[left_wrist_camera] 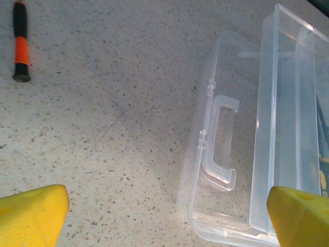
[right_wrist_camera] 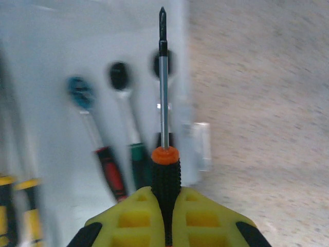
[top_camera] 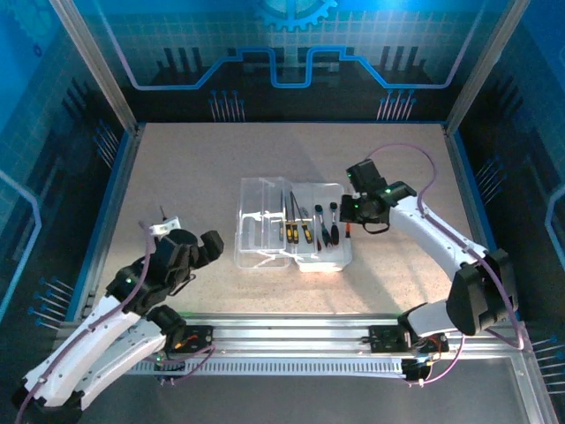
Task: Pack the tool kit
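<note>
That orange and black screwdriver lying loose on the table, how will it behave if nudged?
The screwdriver has a round handle, so it would probably roll on the flat table. It looks small and rigid, likely light.

**Inspector:** Shells on the left arm (top_camera: pixel 88 340) and the right arm (top_camera: pixel 433 225)?

**Assistant:** White links with black joint housings. Each arm carries a small green light (top_camera: pixel 387 190).

**Inspector:** Cabling?

**Assistant:** A thin purple cable (top_camera: pixel 415 147) arcs clear of the right arm's shell, and the same colour runs along the left.

**Inspector:** End pieces?

**Assistant:** The left gripper (top_camera: pixel 199 247) and right gripper (top_camera: pixel 355 212) have black bodies. The fingers (left_wrist_camera: pixel 31 216) are yellow and blocky (faintly grainy up close). The right fingers (right_wrist_camera: pixel 134 218) show rectangular recesses, with black shoulders behind them.
</note>
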